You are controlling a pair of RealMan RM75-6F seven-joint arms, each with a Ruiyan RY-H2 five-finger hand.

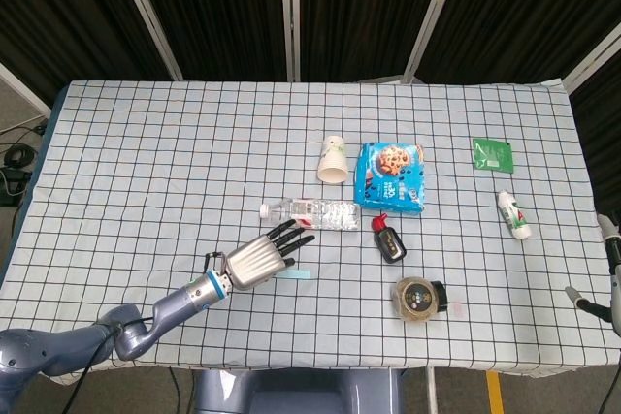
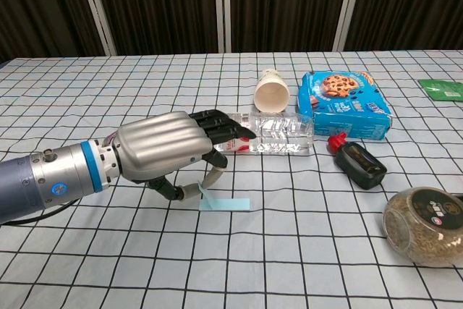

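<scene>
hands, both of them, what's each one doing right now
Left hand: pinching one end of the light blue strip, other fingers spread.
Right hand: only partly visible at the frame edge; cannot tell.

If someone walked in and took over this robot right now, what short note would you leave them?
Left hand: over the table, fingers partly curled above a small light-blue strip; one end of the strip is lifted near the thumb, but a firm pinch cannot be confirmed.
Right hand: only an edge shows at the table's right side; its state is unclear.
Things: a clear water bottle lies on its side just beyond the left fingertips; a paper cup and blue cookie box lie behind it.
Done: left hand is at the strip.
Left: the strip mostly lies flat on the checked tablecloth, not yet lifted.
</scene>
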